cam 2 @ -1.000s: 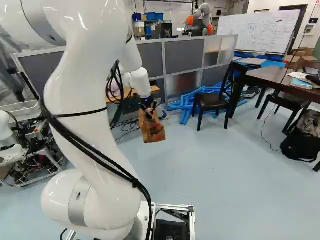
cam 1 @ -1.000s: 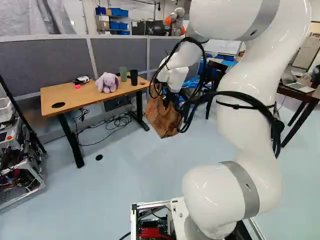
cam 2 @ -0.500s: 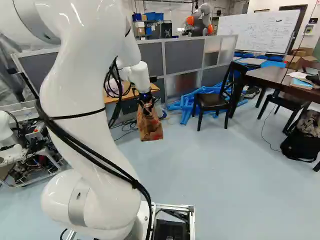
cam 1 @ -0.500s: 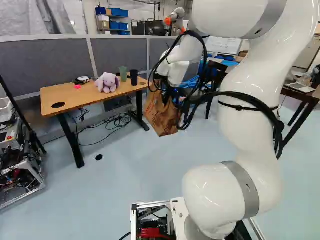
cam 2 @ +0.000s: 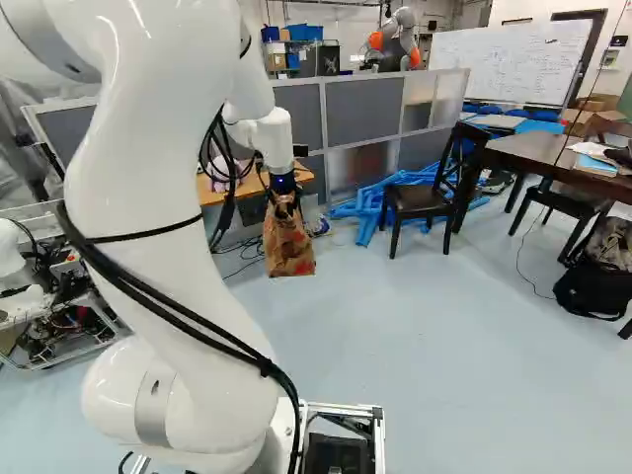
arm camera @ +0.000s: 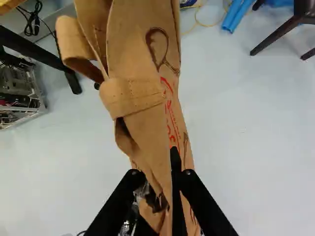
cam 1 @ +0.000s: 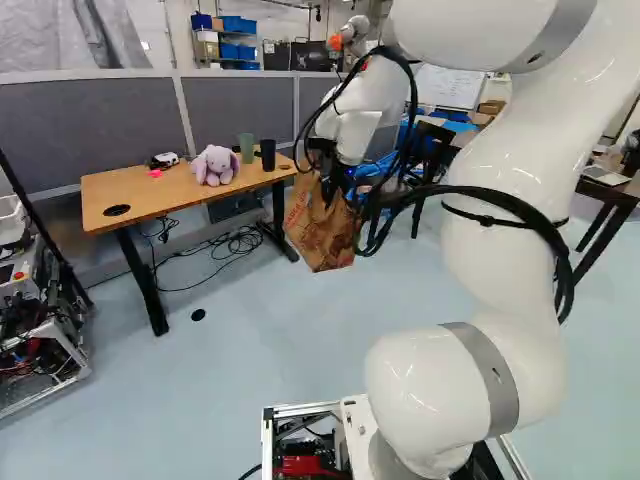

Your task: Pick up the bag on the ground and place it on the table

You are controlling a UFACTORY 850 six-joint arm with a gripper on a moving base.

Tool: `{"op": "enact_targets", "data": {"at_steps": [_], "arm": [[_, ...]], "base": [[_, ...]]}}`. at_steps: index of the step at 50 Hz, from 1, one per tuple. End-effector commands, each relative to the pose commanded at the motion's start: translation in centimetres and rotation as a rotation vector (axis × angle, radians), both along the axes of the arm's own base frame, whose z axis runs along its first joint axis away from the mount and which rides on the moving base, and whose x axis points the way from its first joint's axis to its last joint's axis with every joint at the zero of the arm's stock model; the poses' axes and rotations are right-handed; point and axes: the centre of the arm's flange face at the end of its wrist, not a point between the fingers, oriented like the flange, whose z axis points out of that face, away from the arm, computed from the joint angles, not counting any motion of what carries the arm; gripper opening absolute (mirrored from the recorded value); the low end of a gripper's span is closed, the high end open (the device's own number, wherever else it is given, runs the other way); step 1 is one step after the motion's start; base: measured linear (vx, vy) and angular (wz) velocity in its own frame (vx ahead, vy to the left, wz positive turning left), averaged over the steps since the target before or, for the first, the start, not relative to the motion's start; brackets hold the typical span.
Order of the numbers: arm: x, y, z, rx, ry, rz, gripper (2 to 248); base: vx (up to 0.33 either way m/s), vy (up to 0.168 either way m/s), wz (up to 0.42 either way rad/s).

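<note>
Right base view: bag (cam 2: 289, 249) clenched in gripper (cam 2: 284, 199), up off the floor

Bag hangs upright from my gripper, left of center in this frame. In the left base view it's just above center, beside the right end of the wooden table (cam 1: 160, 200), which sits upper left. Plush toy (cam 1: 213, 166), green cup (cam 1: 246, 148) and black cup (cam 1: 268, 155) on top. Wrist view: I've got both fingers pinching the bag's brown paper between them. Black chair (cam 2: 420, 202) right of center, right base view.

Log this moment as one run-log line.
fingers: shut on paper bag | bag: hanging above floor | table: plush bunny, green cup, black cup | placement: not yet done
</note>
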Motion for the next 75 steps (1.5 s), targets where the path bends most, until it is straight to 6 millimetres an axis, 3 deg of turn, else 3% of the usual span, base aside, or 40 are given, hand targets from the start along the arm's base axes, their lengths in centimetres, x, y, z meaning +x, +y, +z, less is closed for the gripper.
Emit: {"op": "enact_targets", "data": {"at_steps": [44,75], "arm": [[-2.4,-0.2,6.0,0.012,-0.094,-0.008,23],[-2.6,-1.2,9.9,0.021,-0.129,-0.017,23]], "base": [[0.000,0.000,0.000],[0.000,0.000,0.000]]}}
